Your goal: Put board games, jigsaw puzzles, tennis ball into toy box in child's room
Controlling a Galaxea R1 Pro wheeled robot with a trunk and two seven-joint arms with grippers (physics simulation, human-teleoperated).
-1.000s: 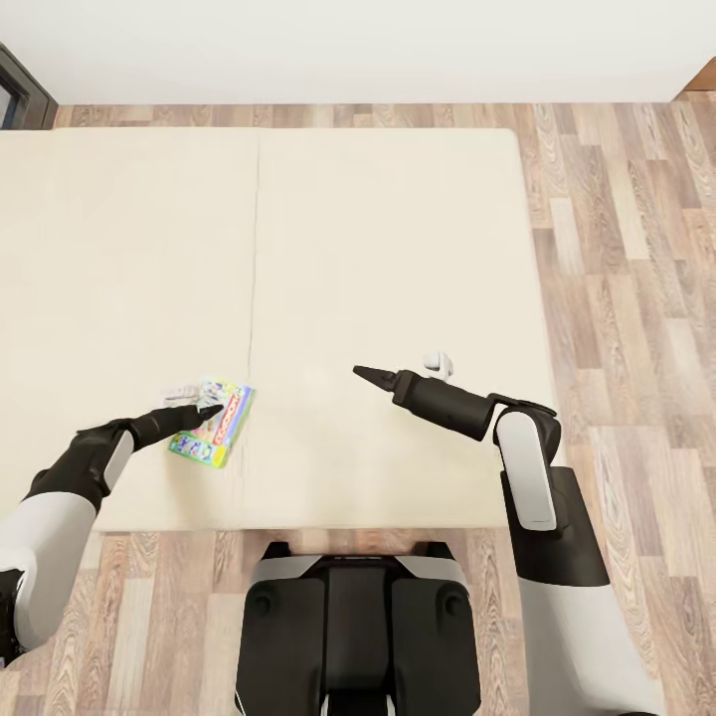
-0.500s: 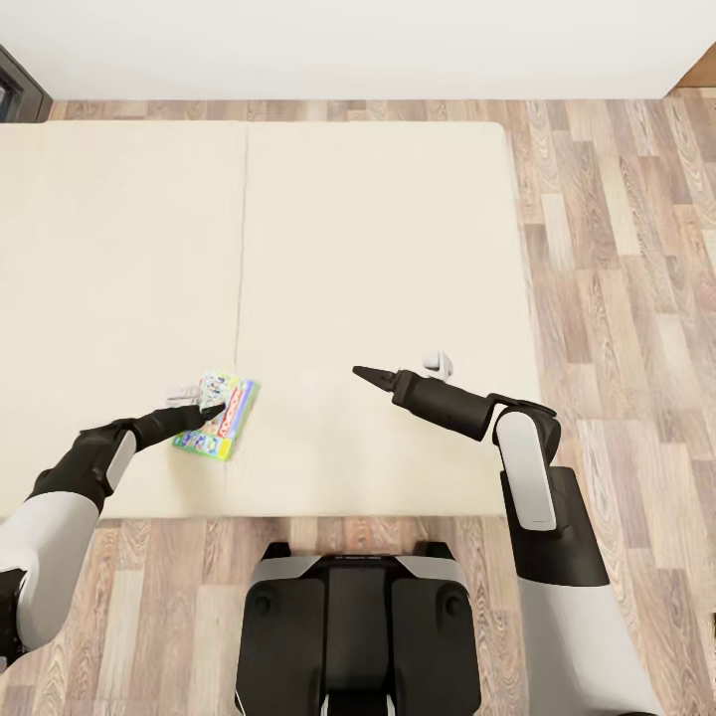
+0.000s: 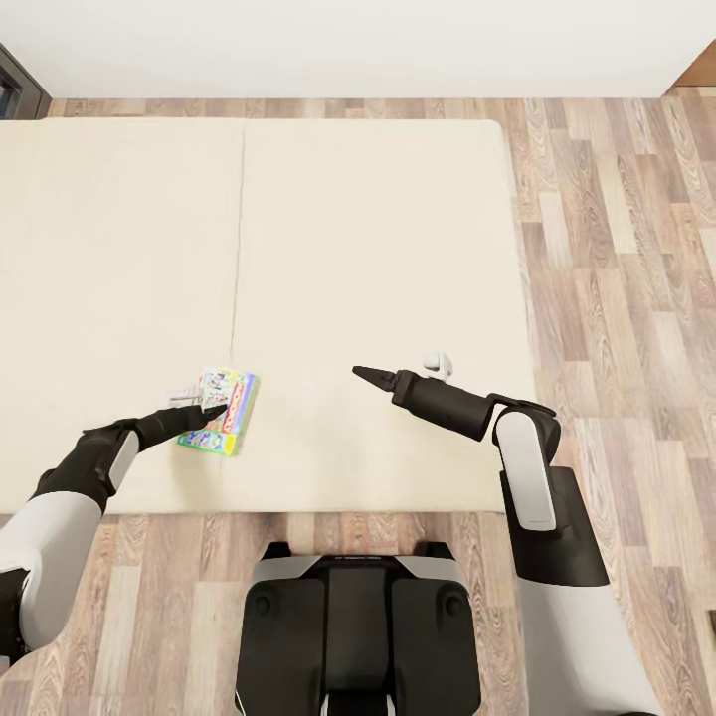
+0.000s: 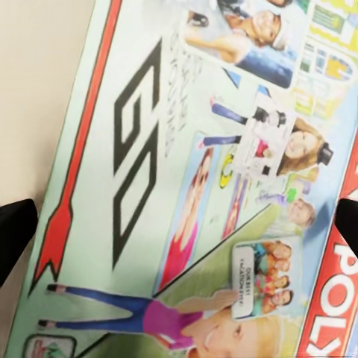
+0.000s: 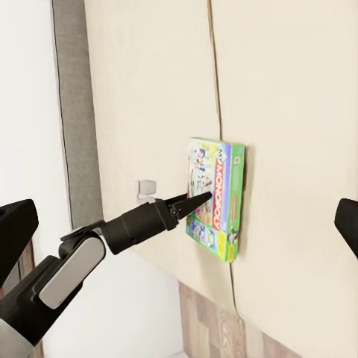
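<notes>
A green-and-white Monopoly board game is held just over the beige mattress of the bed, near its front edge and beside the seam. My left gripper holds the box from its left, with a fingertip over the middle of the lid. In the left wrist view the printed lid sits very close, with black fingertips at the two far edges. My right gripper hovers over bare mattress to the right of the box, open and holding nothing. The right wrist view shows the box with the left gripper holding it.
Wood-plank floor runs along the right of the bed and behind it, up to a white wall. A dark window frame stands at the far left. The grey headboard borders the mattress. My base stands at the bed's front edge.
The whole picture has shifted, the bed sliding left and up. The Monopoly box stayed in my left gripper, turned a little, and now is further across the seam. Both arms keep their pose.
</notes>
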